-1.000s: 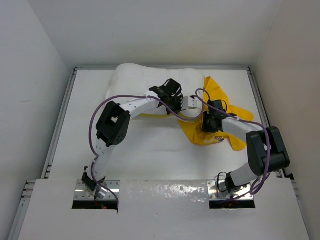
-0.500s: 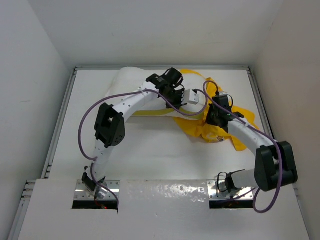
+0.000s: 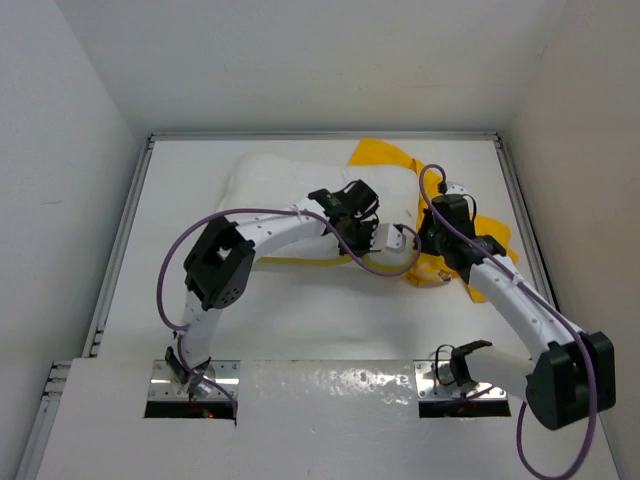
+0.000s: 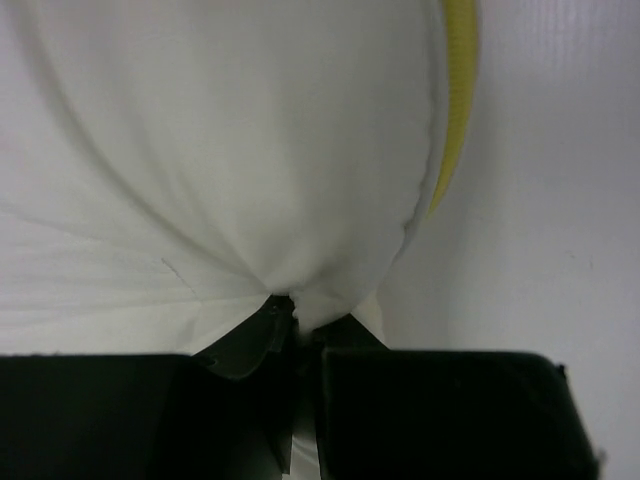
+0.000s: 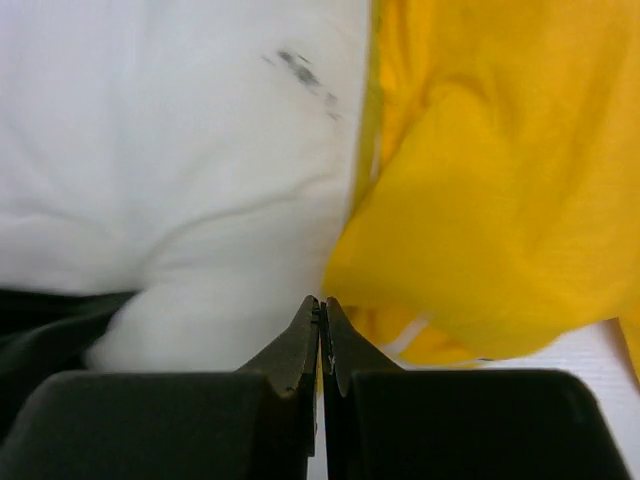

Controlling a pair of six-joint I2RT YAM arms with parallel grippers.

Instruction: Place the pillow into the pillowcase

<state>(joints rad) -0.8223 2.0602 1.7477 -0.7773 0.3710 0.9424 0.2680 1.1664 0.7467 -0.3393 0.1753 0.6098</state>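
Observation:
The white pillow (image 3: 272, 185) lies at the back of the table, with its yellow edge band along the near side. The yellow pillowcase (image 3: 382, 156) is bunched under and beside the pillow's right end. My left gripper (image 3: 383, 236) is shut on a pinch of the pillow's white cloth (image 4: 250, 180) near its corner; the edge band (image 4: 457, 110) runs past on the right. My right gripper (image 3: 425, 230) is shut on a thin edge of the pillowcase (image 5: 500, 190), right beside the pillow (image 5: 170, 150). The pillowcase's print is mostly hidden.
White walls enclose the table on the left, back and right. A raised rail (image 3: 125, 240) runs along the table's left edge. Purple cables loop off both arms over the middle of the table.
My left gripper has pulled back toward the near side with the pillow corner. My right arm has stretched out and lifted the pillowcase edge up beside the pillow's right end.

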